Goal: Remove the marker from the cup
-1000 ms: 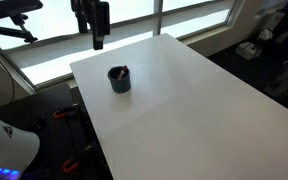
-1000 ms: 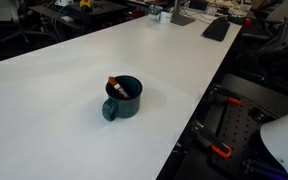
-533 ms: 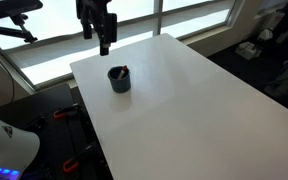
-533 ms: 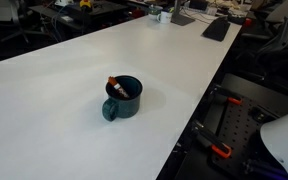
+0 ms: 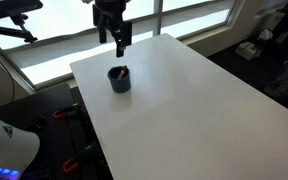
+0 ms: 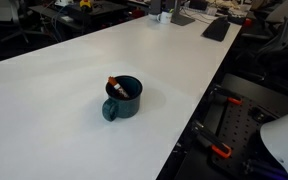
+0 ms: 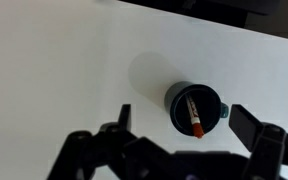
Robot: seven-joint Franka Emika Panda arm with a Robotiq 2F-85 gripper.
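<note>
Fingers: the black gripper (image 5: 118, 47) is seen with its two fingers (image 7: 124, 116) spread wide apart; nothing is gripped between them. It is held above the white bench (image 5: 184, 100), clear of its surface.

Cup: the small dark teal cylindrical cup (image 5: 119, 79) is stood upright on the bench. In an exterior view it is found below the fingers and somewhat nearer the camera, with a gap left between them. In the wrist view the cup (image 7: 210, 104) is seen from above, framed in the gap between the two fingertips and offset towards the right-hand finger of that picture. It is touched by neither finger. In an exterior view (image 6: 129, 104) a small handle-like lump is seen low on its side.

Marker: the thin white marker with an orange-red end (image 7: 193, 114) is lodged inside the cup, below the spread fingers. It is leaned against the rim, and one end is shown just over the edge in both exterior views (image 5: 122, 70) (image 6: 116, 86). An orange-red end is seen in the wrist view.

Bench: the plain white top (image 6: 44, 90) is seen under the fingers and all round the cup.
</note>
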